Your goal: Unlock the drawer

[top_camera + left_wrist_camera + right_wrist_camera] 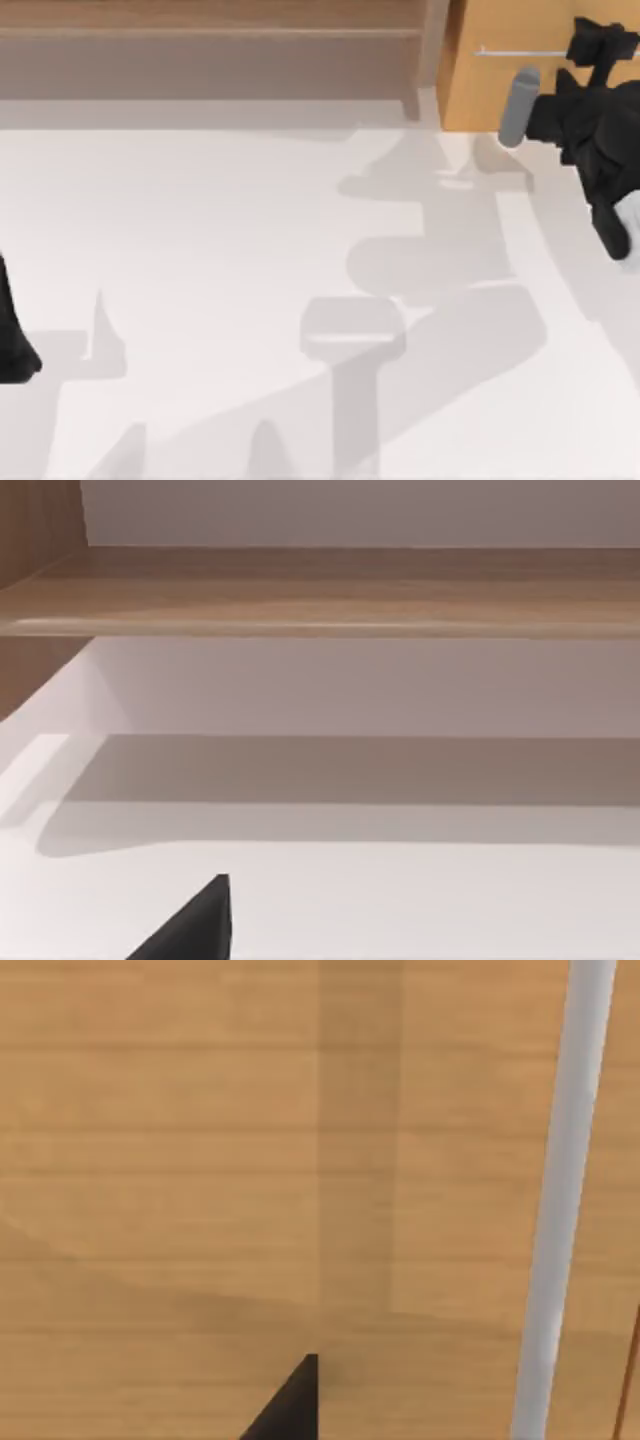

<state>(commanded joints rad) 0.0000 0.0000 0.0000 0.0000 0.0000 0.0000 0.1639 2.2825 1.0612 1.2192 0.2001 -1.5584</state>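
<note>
the white table (250, 300) takes up most of the top view, crossed by grey shadows of the arms. along its far edge runs the long brown-grey shelf unit (210, 50), its upper part cut off by the frame; the left wrist view looks into it from low down, showing one wooden shelf board (330, 595) with white wall behind and white table surface below.

at the far right corner stands the drawer (500, 70), its light orange-wood front facing the table, its right part hidden behind the right arm and its top cut off. the thin silver bar handle (520, 52) runs across the front and disappears behind the black gripper. in the right wrist view the wood front (250, 1160) is seen from very close, with the handle (560, 1200) as a pale bar beside it. the front looks flush; no white inside can be seen.

the right arm (600, 150) reaches in from the right edge, bent toward the drawer, with a grey cylinder link (518, 108) slanting across the lower part of the front. the right gripper (598, 45) sits at the handle's right portion — a black mass against the wood, and i cannot tell how far its fingers are parted or whether they grip the bar. a single dark finger tip (290, 1405) shows in the right wrist view, just before the wood.

the left arm (15, 330) is parked at the left edge, mostly out of frame — one dark finger tip (190, 925) shows over the table in its wrist view.
</note>
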